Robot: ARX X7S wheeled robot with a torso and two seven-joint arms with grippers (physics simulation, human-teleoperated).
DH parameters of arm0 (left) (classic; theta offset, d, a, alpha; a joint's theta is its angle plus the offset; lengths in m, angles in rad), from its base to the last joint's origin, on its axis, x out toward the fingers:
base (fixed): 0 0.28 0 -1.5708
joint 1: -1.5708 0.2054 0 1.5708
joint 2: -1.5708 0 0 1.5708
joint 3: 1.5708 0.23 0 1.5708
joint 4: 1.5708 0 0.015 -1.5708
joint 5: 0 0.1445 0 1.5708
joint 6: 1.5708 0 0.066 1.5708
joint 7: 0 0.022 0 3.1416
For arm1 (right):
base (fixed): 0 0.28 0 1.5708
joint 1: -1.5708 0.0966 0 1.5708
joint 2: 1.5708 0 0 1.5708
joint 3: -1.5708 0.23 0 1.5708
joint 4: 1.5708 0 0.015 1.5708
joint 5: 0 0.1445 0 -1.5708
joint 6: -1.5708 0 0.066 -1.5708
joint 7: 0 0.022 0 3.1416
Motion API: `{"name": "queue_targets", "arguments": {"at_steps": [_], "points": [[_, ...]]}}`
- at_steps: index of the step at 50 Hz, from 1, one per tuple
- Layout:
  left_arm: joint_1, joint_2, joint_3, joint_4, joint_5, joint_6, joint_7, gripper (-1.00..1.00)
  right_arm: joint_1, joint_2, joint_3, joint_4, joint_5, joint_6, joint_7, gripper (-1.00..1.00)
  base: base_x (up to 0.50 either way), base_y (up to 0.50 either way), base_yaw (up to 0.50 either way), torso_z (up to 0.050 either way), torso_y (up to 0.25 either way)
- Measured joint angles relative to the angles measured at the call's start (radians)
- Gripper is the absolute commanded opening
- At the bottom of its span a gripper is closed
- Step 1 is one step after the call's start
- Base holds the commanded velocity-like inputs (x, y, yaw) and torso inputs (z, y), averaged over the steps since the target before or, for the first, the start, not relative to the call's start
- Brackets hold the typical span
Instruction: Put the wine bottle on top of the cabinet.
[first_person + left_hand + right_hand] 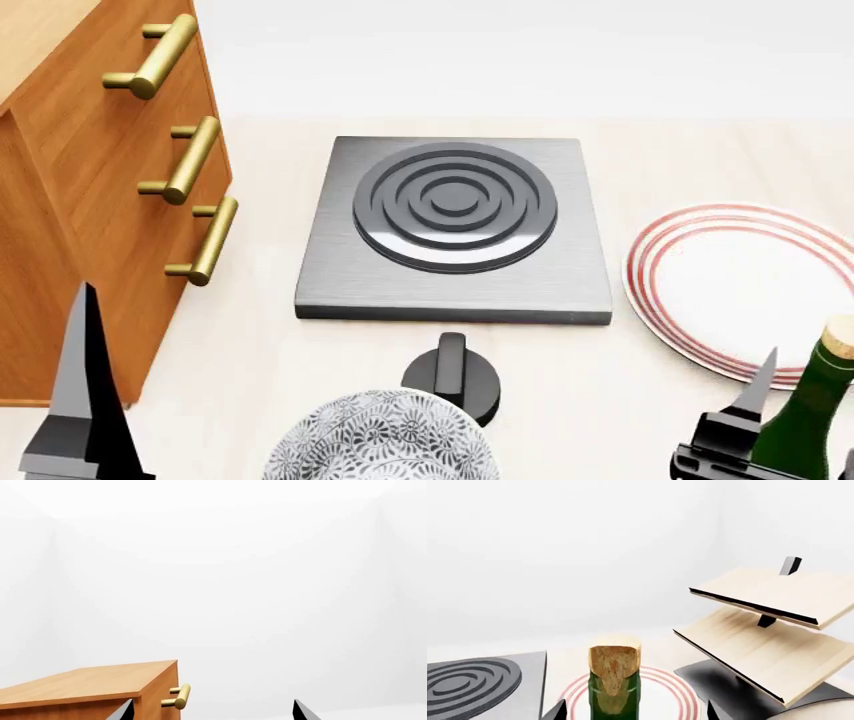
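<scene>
Right end effector (636, 711) spread around wine bottle (614, 685); left end effector (212, 711) spread beside cabinet (93, 682) edge.

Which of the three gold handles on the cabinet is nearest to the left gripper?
The top handle in the head view, of the three on the cabinet. It sits closest to the left gripper; the other two handles lie farther away.

You get bright, even, sharp renders: soft glare on the hob (454, 205) rings, faint shadows at 6 o'clock, walls washed white.
</scene>
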Motion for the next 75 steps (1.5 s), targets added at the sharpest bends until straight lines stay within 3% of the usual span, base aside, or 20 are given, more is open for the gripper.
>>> {"name": "queue_targets", "arguments": {"at_steps": [46,47,75], "points": [[-0.034,-0.050,0.048,-0.003,-0.035,0.020,-0.065,1.00,0.058,0.030,-0.028,-0.069,0.035,0.098,0.018,1.00,0.00,0.00,0.00,0.000,0.000],[-0.035,-0.051,0.049,-0.004,-0.035,0.021,-0.066,1.00,0.058,0.030,-0.029,-0.069,0.035,0.098,0.018,-1.00,0.00,0.00,0.00,0.000,0.000],[-0.047,-0.071,0.074,-0.017,-0.046,0.044,-0.089,1.00,0.059,0.038,-0.033,-0.080,0.061,0.098,0.032,-1.00,0.00,0.00,0.00,0.000,0.000]]}}
